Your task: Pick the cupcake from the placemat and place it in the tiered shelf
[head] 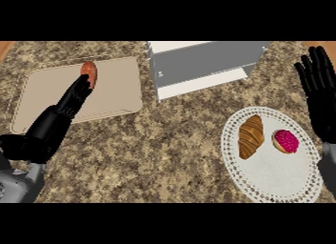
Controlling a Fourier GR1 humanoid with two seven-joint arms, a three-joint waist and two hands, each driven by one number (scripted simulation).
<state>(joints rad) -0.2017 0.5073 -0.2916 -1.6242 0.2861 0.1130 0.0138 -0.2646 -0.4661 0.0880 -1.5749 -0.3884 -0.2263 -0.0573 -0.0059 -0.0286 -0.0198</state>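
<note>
Risk: knocking the cupcake (89, 72) along the placemat (114, 88) instead of taking hold, since the left hand (66, 106) reaches with straight fingers (79, 88) touching its near side, holding nothing. Possibly also clipping the shelf (202, 64) edge on the way right. Cupcake sitting at the far edge of the placemat, far left on the desk (170, 138). Right hand (325, 95) open, resting at the right edge, empty. Counted: one cupcake, one placemat, one shelf, one plate (282, 176), one croissant (251, 137), one pink pastry (285, 141).
</note>
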